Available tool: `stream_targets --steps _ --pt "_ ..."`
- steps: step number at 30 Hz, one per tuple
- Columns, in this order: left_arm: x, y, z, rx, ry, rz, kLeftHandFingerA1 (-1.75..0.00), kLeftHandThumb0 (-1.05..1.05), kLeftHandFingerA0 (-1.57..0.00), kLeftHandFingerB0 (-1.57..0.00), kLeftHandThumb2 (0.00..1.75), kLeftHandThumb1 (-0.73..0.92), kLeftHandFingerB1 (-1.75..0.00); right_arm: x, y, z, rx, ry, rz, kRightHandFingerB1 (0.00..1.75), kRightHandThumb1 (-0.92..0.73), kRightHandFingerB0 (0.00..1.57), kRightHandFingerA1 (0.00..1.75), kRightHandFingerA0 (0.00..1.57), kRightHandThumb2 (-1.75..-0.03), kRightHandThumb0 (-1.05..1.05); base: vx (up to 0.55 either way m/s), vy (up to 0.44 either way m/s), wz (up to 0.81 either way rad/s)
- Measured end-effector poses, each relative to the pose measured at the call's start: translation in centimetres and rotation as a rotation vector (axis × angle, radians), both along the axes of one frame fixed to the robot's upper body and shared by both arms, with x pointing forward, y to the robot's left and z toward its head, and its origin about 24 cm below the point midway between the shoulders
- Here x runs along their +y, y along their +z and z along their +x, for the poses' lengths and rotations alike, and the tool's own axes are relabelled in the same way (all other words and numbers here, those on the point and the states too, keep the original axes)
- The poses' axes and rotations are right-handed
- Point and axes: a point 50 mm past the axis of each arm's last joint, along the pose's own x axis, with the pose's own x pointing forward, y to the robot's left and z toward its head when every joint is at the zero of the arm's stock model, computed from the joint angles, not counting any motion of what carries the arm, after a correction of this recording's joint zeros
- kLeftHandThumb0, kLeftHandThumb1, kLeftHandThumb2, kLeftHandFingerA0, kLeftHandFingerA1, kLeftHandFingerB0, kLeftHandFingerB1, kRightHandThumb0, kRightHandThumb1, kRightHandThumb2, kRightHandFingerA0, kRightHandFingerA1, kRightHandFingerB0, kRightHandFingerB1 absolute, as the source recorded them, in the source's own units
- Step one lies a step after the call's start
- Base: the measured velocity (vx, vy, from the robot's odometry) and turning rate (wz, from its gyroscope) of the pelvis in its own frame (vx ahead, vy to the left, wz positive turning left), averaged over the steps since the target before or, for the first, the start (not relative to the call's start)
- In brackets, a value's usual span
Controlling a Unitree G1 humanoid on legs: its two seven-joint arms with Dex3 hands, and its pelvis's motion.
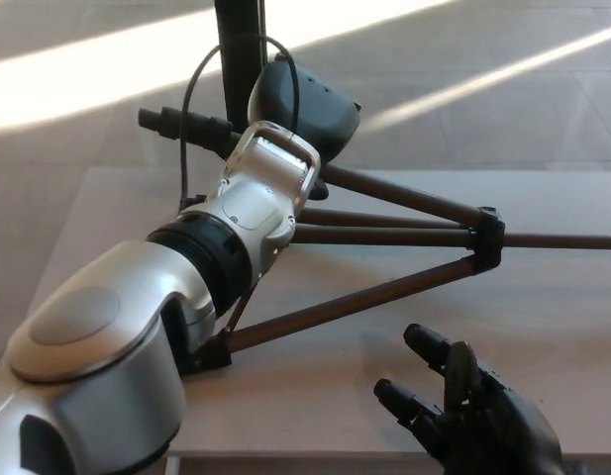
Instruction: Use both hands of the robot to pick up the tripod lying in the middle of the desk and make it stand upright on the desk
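While my left arm (186, 327) fills the foreground, one tripod (384, 233) lies across the desk (562, 327), three dark legs fanned leftward, its far end cut off by the frame. My left hand (305, 104) sits at the tripod's back leg, so I cannot tell its grip. My right hand (473, 416), partly cropped, hovers with fingers (424, 344) spread, touching nothing.
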Motion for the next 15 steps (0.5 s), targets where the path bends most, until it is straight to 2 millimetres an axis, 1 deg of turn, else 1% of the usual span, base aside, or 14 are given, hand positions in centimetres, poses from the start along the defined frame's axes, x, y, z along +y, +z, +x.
stream_targets --steps 1,3,4,5,6,7,8,10,11,12,13,14,15 --pt "0.0 -0.1 0.0 -0.004 -0.003 0.008 -1.04 -0.65 -0.93 -0.4 0.61 0.69 -0.38 0.0 0.0 0.0 0.002 -0.001 0.003 0.47 -0.7 0.36 0.63 0.21 -0.81 -0.86 0.0 0.0 0.0" --pt "0.0 -0.3 0.0 -0.006 -0.005 0.019 -1.04 -0.65 -0.93 -0.4 0.61 0.69 -0.38 -0.1 0.0 -0.1 0.007 -0.005 0.015 0.47 -0.7 0.36 0.63 0.21 -0.81 -0.86 0.0 0.0 0.0" --pt "0.1 -0.4 0.0 -0.005 -0.005 0.023 -1.04 -0.53 -0.95 -0.44 0.6 0.66 -0.4 -0.2 0.0 -0.1 0.009 -0.006 0.021 0.46 -0.68 0.37 0.63 0.23 -0.8 -0.85 0.0 0.0 0.0" --pt "0.2 -0.4 0.0 -0.005 -0.005 0.026 -0.95 -0.47 -0.95 -0.44 0.6 0.65 -0.39 -0.2 0.0 -0.1 0.01 -0.006 0.024 0.46 -0.66 0.39 0.63 0.23 -0.8 -0.85 0.0 0.0 0.0" --pt "0.3 -0.6 0.0 -0.003 -0.005 0.033 -0.97 -0.43 -0.94 -0.44 0.59 0.64 -0.38 -0.2 0.0 -0.1 0.011 -0.008 0.03 0.41 -0.8 0.43 0.63 0.23 -0.65 -0.79 0.0 0.0 0.0" --pt "0.4 -0.9 0.0 0.0 -0.004 0.04 -0.97 -0.48 -0.92 -0.52 0.6 0.67 -0.47 -0.2 0.0 -0.1 0.012 -0.01 0.033 0.41 -0.79 0.44 0.64 0.26 -0.64 -0.78 0.0 0.0 0.0" --pt "0.7 -1.2 0.0 0.003 -0.002 0.05 -0.9 -0.5 -0.89 -0.56 0.59 0.64 -0.52 -0.3 0.0 -0.1 0.013 -0.011 0.036 0.46 -0.67 0.4 0.64 0.24 -0.78 -0.82 0.0 0.0 0.0" --pt "1.4 -1.8 0.1 0.012 0.014 0.078 -0.9 -0.5 -0.89 -0.56 0.59 0.64 -0.52 -0.3 0.1 -0.1 0.011 -0.013 0.042 0.46 -0.67 0.4 0.64 0.24 -0.78 -0.82 0.0 0.0 0.0" --pt "1.6 -2.1 0.1 0.016 0.02 0.091 -0.92 -0.59 -0.83 -0.53 0.58 0.6 -0.5 -0.3 0.1 -0.1 0.01 -0.012 0.046 0.47 -0.67 0.4 0.65 0.25 -0.78 -0.81 0.0 0.0 0.0" --pt "1.8 -2.4 0.1 0.019 0.028 0.115 -0.95 -0.63 -0.8 -0.52 0.6 0.54 -0.51 -0.3 0.1 -0.1 0.009 -0.013 0.049 0.47 -0.68 0.4 0.64 0.24 -0.78 -0.81 0.0 0.0 0.0" --pt "1.9 -2.5 0.1 0.019 0.031 0.128 -0.9 -0.61 -0.77 -0.37 0.58 0.6 -0.4 -0.3 0.2 -0.1 0.007 -0.013 0.051 0.47 -0.68 0.41 0.64 0.26 -0.78 -0.8 0.0 0.0 0.0" --pt "2.0 -2.6 0.2 0.025 0.04 0.142 -0.86 -0.76 -0.75 -0.25 0.62 0.69 -0.34 -0.3 0.2 -0.1 0.006 -0.012 0.053 0.46 -0.68 0.4 0.63 0.25 -0.78 -0.8 0.0 0.0 0.0" --pt "2.1 -2.6 0.2 0.031 0.047 0.155 -0.86 -0.76 -0.75 -0.25 0.62 0.69 -0.34 -0.3 0.2 -0.1 0.005 -0.012 0.055 0.46 -0.68 0.4 0.63 0.25 -0.78 -0.8 0.0 0.0 0.0"
